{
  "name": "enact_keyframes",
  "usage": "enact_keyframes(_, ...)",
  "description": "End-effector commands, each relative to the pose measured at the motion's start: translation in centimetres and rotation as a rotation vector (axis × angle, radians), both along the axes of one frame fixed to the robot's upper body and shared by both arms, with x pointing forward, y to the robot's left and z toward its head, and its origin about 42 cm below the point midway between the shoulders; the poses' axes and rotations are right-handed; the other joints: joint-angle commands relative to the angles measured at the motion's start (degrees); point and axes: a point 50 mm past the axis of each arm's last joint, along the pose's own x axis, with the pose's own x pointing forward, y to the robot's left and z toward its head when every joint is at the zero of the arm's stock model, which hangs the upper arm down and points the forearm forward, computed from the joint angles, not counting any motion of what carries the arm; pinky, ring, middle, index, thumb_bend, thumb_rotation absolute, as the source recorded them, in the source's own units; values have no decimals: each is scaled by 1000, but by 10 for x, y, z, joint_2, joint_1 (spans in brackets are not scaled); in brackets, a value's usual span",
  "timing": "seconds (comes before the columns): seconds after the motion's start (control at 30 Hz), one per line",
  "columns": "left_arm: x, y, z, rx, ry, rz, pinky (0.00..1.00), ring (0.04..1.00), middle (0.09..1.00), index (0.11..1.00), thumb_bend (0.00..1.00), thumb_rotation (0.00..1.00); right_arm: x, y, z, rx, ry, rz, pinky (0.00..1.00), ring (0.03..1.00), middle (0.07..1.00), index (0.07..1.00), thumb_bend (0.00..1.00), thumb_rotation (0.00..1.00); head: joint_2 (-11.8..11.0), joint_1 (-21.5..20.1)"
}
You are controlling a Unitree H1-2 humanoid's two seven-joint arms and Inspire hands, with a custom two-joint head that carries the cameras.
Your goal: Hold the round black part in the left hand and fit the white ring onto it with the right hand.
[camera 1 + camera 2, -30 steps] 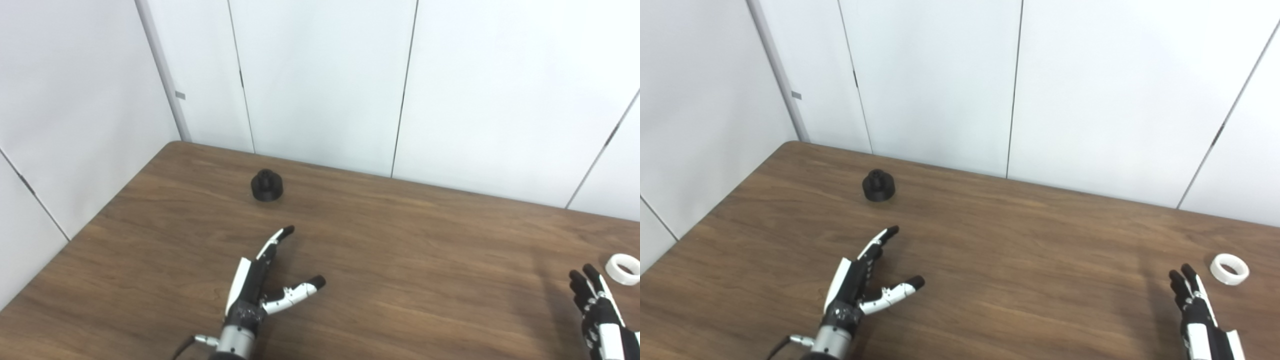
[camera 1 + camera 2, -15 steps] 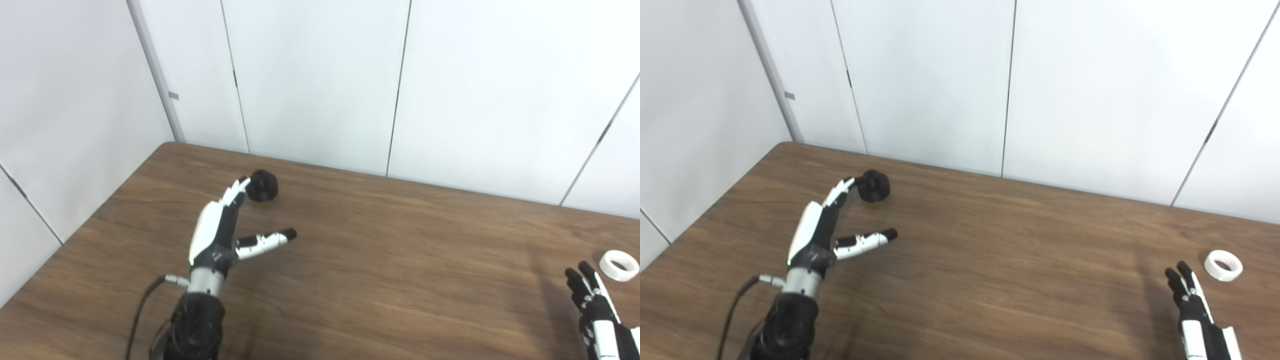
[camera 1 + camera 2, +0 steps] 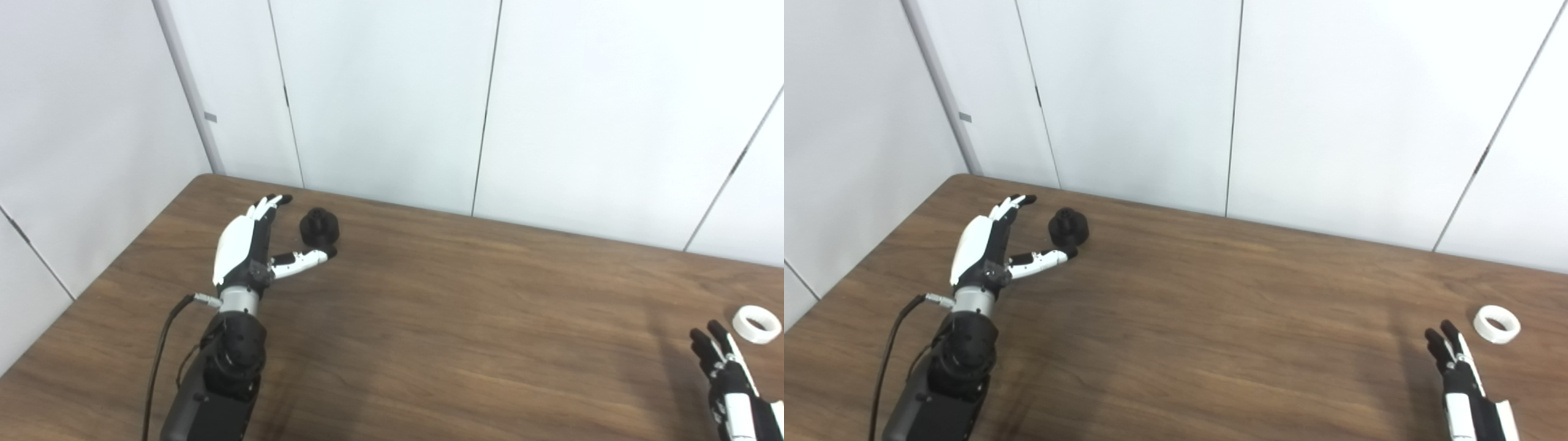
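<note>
Round black part: stands upright on the wooden surface toward the far left corner, wider base down, narrower knob on top. Looks like rigid moulded or printed plastic, probably light, with a matte skin unlikely to slip. Best taken around the wide base, leaving the upper knob bare for the ring. Easy to nudge away if struck on one side only, being so light.

White ring: lies flat near the right edge, well apart from the black part. Stiff and thin-walled by the look of it, likely featherweight; best pinched across its rim from above.

Left hand: spread wide and holding nothing, palm turned toward the black part. Long fingers reach past the part on its left side; thumb points across just in front of the base, perhaps touching it, though contact is hard to judge at this range. Part sits in the gap between thumb and fingers, ready for closing. Forearm angles in from the lower left with a cable trailing.

Right hand: low at the bottom right, fingers extended and apart, empty, near the ring but short of it.
</note>
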Motion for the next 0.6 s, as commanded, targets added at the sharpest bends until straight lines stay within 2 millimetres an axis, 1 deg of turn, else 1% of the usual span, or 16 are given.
enact_keyframes(0.0, 15, 8, 22, 52, -75, 31, 1000, 1000, 956, 873, 937, 365, -14, 7, -19, 16, 45, -15, 992, 940, 923, 958, 582, 1000, 1, 1)
enact_keyframes(0.1, 23, 11, 21, 71, -74, 44, 1000, 1000, 948, 862, 948, 366, -14, 7, -20, 32, 52, -12, 1000, 959, 937, 965, 597, 1000, 0, 1)
enact_keyframes(0.17, 30, 14, 19, 85, -62, 58, 1000, 997, 944, 853, 957, 365, -14, 7, -20, 20, 51, -19, 1000, 952, 929, 959, 595, 1000, 1, -1)
enact_keyframes(0.27, 41, 17, 18, 106, -23, 79, 1000, 997, 944, 850, 960, 369, -14, 7, -21, 16, 46, -17, 1000, 944, 925, 958, 603, 1000, 1, -3)
enact_keyframes(0.4, 56, 21, 16, 140, 37, 91, 1000, 1000, 952, 847, 958, 387, -15, 9, -20, 35, 54, -16, 1000, 958, 931, 960, 609, 1000, 1, -4)
enact_keyframes(0.57, 69, 24, 15, 159, 86, 82, 1000, 996, 951, 830, 967, 397, -16, 9, -20, 38, 54, -16, 1000, 956, 933, 959, 610, 1000, 2, -6)
